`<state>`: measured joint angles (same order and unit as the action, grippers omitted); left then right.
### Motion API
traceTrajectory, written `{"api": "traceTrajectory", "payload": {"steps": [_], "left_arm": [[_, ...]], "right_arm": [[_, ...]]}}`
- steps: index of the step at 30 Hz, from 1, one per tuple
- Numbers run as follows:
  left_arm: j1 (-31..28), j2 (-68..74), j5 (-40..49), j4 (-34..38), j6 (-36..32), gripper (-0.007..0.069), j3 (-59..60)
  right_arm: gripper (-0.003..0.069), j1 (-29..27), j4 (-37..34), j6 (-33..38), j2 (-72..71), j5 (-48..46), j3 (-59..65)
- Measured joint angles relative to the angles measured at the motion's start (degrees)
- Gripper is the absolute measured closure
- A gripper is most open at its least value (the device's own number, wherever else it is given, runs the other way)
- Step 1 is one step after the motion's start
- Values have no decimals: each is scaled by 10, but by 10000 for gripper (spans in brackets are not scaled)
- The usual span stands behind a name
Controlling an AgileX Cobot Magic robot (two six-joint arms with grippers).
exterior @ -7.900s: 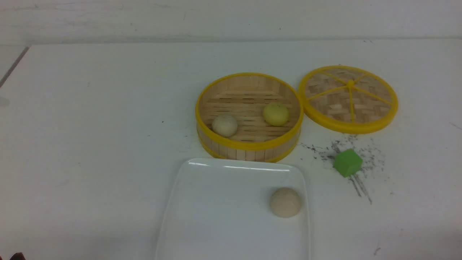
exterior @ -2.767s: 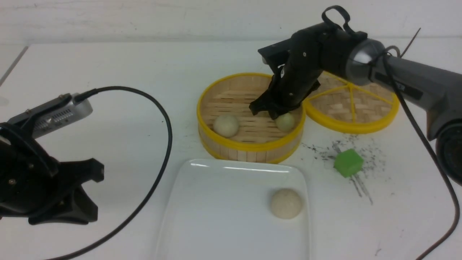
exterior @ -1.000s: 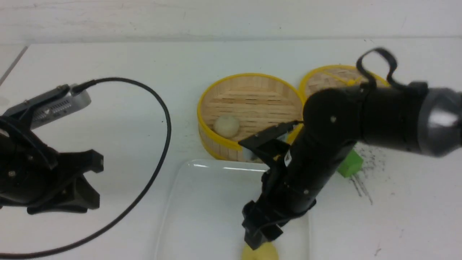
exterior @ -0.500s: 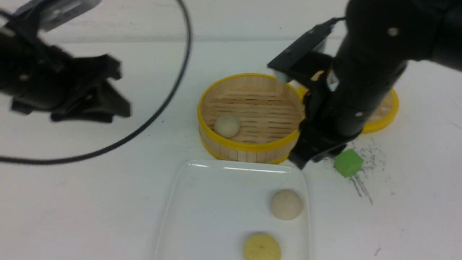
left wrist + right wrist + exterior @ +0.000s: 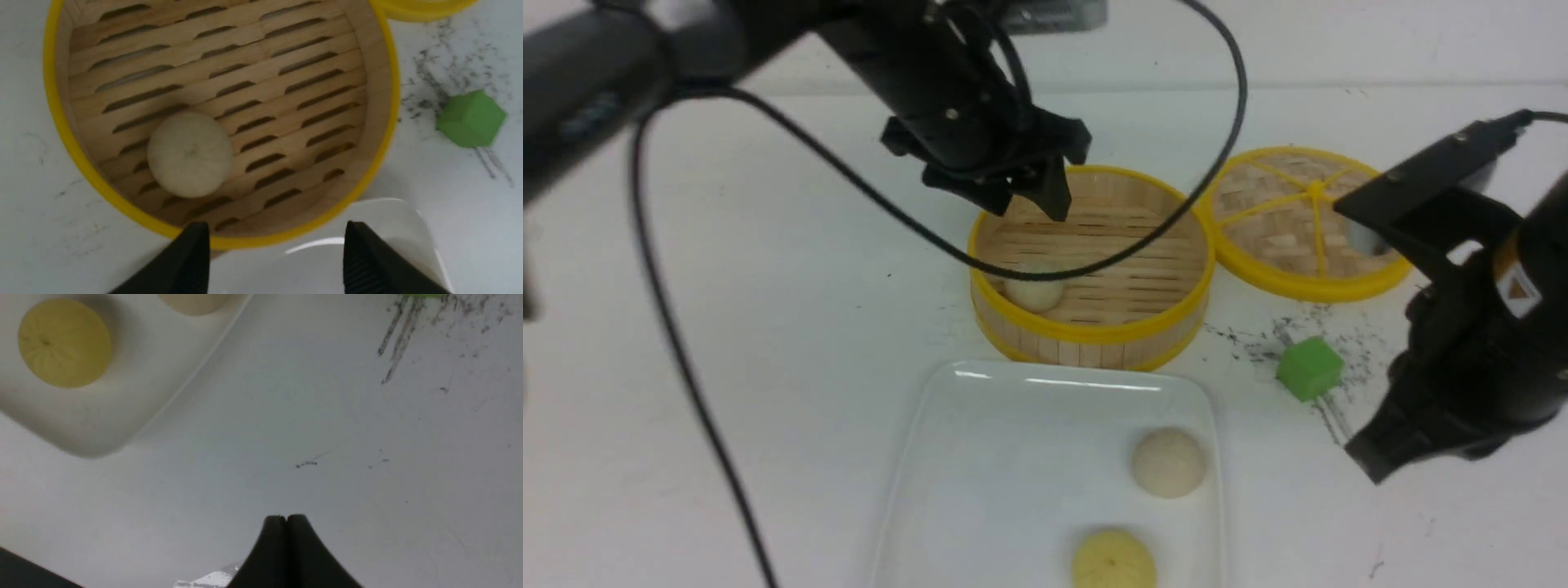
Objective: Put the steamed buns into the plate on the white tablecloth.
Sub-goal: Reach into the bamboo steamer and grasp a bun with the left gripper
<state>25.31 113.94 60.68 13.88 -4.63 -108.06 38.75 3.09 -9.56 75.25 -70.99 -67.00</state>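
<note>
One off-white steamed bun [image 5: 1033, 292] lies in the bamboo steamer, at its near left [image 5: 190, 154]. Another off-white bun [image 5: 1169, 463] and a pale yellow bun [image 5: 1113, 559] rest on the white plate [image 5: 1013, 457] on the white tablecloth [image 5: 727, 327]. My left gripper [image 5: 1021, 200] hangs open and empty above the steamer's far left rim, and in the left wrist view [image 5: 277, 228] its fingers frame the steamer's near rim and the plate's edge [image 5: 392, 216]. My right gripper [image 5: 1372, 465] is shut and empty over bare cloth right of the plate [image 5: 286, 517]. The right wrist view also catches the yellow bun [image 5: 64, 342].
The yellow-rimmed steamer [image 5: 1086, 331] stands just behind the plate. Its woven lid [image 5: 1311, 220] lies to its right. A green cube [image 5: 1308, 369] sits among dark scuff marks between the lid and my right arm. The left arm's black cable [image 5: 1094, 269] loops over the steamer.
My left arm swung from the left side to above the steamer and opened wider. My right gripper let go of the yellow bun on the plate, shut, and drew off to the right.
</note>
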Motion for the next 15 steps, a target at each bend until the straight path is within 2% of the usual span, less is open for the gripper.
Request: {"api": "traceTrajectory", "payload": {"steps": [7, 15], "left_arm": [[1, 89, -3, -18, 0, 175, -35], [1, 124, -32, -18, 0, 183, -36]], "right_arm": [[672, 0, -8, -2, -15, 0, 2], [670, 0, -13, -2, -16, 4, 2]]}}
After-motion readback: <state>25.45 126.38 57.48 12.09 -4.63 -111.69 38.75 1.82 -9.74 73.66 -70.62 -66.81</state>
